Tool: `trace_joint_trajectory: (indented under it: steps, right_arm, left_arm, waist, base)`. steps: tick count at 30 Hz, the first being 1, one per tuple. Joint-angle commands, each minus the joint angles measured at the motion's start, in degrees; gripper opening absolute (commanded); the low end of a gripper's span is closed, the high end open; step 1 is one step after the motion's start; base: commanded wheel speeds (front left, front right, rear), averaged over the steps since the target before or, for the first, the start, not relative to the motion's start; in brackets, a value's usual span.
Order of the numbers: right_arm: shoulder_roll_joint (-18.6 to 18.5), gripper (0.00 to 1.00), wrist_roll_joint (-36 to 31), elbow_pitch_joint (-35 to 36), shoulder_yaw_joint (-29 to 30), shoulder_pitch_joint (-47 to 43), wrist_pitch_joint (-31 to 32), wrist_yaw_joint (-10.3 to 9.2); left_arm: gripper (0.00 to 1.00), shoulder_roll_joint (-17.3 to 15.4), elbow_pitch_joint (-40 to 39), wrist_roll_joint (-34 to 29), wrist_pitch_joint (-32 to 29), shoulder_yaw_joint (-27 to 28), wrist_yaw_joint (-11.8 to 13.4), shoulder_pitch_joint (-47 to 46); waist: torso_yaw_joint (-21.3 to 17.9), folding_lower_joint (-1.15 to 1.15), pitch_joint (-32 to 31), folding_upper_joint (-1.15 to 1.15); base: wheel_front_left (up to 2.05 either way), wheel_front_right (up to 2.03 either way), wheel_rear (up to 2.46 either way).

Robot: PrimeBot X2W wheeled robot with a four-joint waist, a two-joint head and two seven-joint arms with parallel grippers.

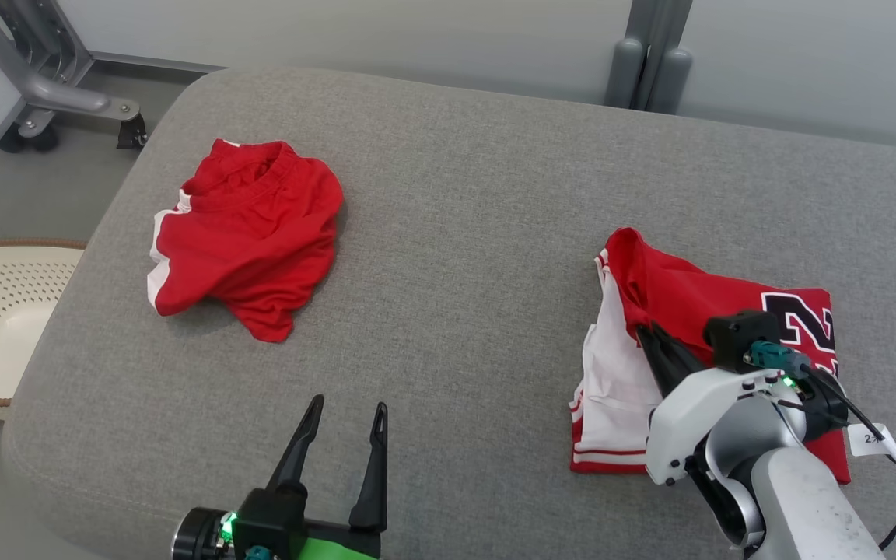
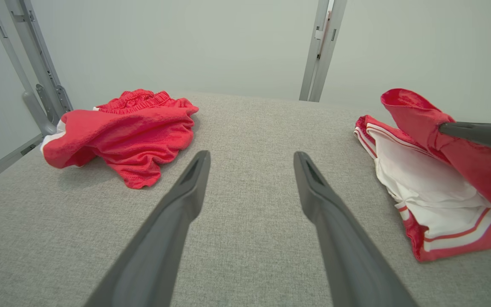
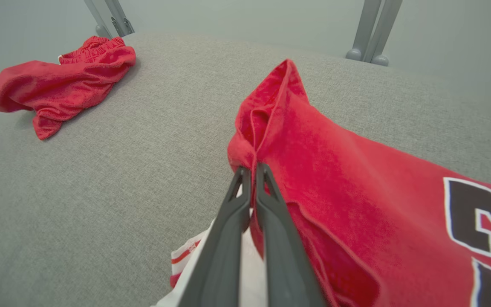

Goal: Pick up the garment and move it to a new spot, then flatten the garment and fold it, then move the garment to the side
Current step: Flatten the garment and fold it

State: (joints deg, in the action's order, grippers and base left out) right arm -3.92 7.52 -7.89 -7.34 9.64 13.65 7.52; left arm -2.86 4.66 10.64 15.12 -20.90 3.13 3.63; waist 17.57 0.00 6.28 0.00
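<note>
1. The red jersey [image 1: 673,288] lies at the right of the frame on the grey bench [image 1: 479,233], partly folded, white inside showing.
2. The right claw [image 1: 648,333] pinches its raised edge; the folding looks unfinished, and moving it aside remains.
3. The left claw [image 1: 343,416] stands spread and empty; red shorts [image 1: 250,233] lie upper left.

Left fingers [image 1: 298,443]: spread wide, holding nothing, tips pointing forward. Right fingers [image 3: 228,221]: pressed together, pinching a raised fold of the garment [image 3: 335,170]. My pale right forearm [image 1: 806,505] angles inward.
</note>
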Motion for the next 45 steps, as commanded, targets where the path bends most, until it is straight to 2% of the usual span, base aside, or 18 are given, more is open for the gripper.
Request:
trace_joint_trajectory:
  steps: [1, 3, 11, 20, 26, 29, 33, 39, 45]
  right_arm:
    - [0.25, 0.00, 1.26, -0.63, -0.41, 0.23, -0.13, -0.06]
    - [0.43, 1.00, 2.66, -0.97, -0.31, 0.61, -0.61, -0.06]
    - [0.87, 1.00, 11.58, 2.74, 1.82, 2.04, -4.40, -0.06]
    - [-3.59, 1.00, 11.47, 2.96, 8.54, -0.38, -10.50, -0.03]
    - [-6.85, 1.00, 10.43, 0.90, 5.08, -2.69, -20.40, -0.02]
    - [-9.59, 1.00, 9.96, -2.12, 0.80, -3.98, -26.56, -0.03]
    - [-10.95, 1.00, 9.88, -4.60, -1.42, -5.23, -28.71, -0.04]
    - [-9.24, 1.00, 7.07, 0.29, -0.31, -8.80, -28.82, -0.03]
    - [-6.68, 1.00, 6.02, 2.34, 0.90, -13.04, -28.84, -0.03]
  left_arm:
    - [1.00, -0.07, -0.16, 0.57, 0.02, -0.06, 0.41, -0.95]
    - [1.00, -0.07, -0.19, 0.59, 0.02, -0.05, 0.54, -1.04]
    - [1.00, -0.07, -0.56, 0.96, 0.02, 0.03, 0.98, -0.49]
    - [1.00, -0.07, -1.10, -0.17, 0.02, 1.70, 0.58, -0.23]
    - [1.00, -0.09, -1.68, 0.14, 0.02, 3.92, 0.98, 0.95]
    - [1.00, -0.08, -1.97, 0.78, 0.02, 5.63, 1.08, 1.73]
    - [1.00, -0.09, -1.86, 0.17, 0.02, 7.06, 0.23, 2.45]
    - [1.00, -0.08, -2.30, -0.50, 0.02, 8.45, -0.53, 3.79]
    - [1.00, -0.08, -2.32, 0.14, 0.02, 8.48, -0.49, 5.87]
  waist:
    - [0.26, 0.00, 0.18, 0.00]
    - [0.27, 0.00, 0.28, 0.00]
    - [-2.79, 0.00, -0.47, 0.00]
    - [-9.44, 0.00, -1.75, 0.00]
    - [-14.26, 0.00, -3.27, 0.00]
    - [-16.52, 0.00, -4.38, 0.00]
    - [-18.07, 0.00, -5.64, 0.00]
    - [-19.09, 0.00, -7.15, 0.00]
    - [-19.17, 0.00, -8.86, 0.00]
  base:
    - [0.00, 0.00, 0.00]
    - [0.00, 0.00, 0.00]
    - [0.00, 0.00, 0.00]
    - [0.00, 0.00, 0.00]
    - [0.00, 0.00, 0.00]
    - [0.00, 0.00, 0.00]
    - [0.00, 0.00, 0.00]
    - [0.00, 0.00, 0.00]
    - [0.00, 0.00, 0.00]
